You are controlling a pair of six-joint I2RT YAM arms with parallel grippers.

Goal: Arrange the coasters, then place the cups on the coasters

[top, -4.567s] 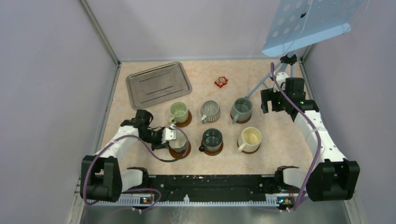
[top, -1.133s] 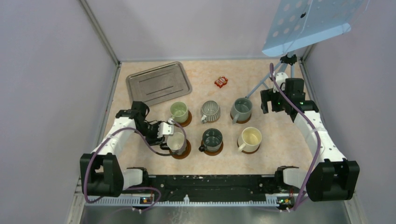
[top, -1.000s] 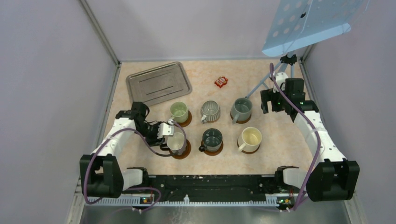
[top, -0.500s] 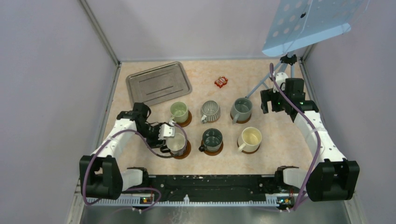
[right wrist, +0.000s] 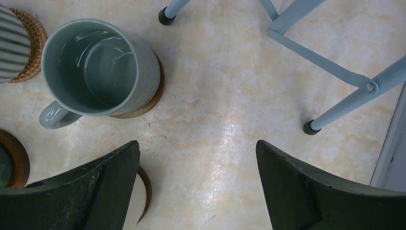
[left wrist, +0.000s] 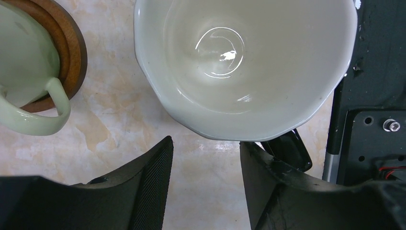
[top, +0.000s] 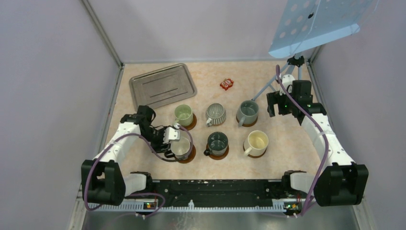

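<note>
Left gripper [left wrist: 206, 153] is hovering half open and empty beside the white-lined cup [left wrist: 239, 62], which is sitting as intended on its coaster [top: 191, 154] by the tabletop's near edge; right gripper [right wrist: 196, 148] is idling wide open, empty.

white-lined cup [left wrist: 244, 62]: you had a glossy white glaze inside, smooth, throwing back a bright spot of light.
pale green cup [left wrist: 21, 91]: glazed ceramic, smooth and shiny.
dark coaster [left wrist: 74, 52] under it: wood, matt, with turned rings showing.
grey-blue cup [right wrist: 95, 67]: you saw a wet-looking glaze, glossy inside.
coaster [right wrist: 36, 45] under the ribbed cup [right wrist: 9, 43]: looked woven, rough.
table [right wrist: 215, 124]: marbled stone look, smooth, with a soft sheen.
tray [top: 163, 86]: brushed metal, dull shine.
left gripper [left wrist: 205, 158] fingers [left wrist: 152, 187]: matt black plastic, fine mesh-like texture on the pad.
</note>
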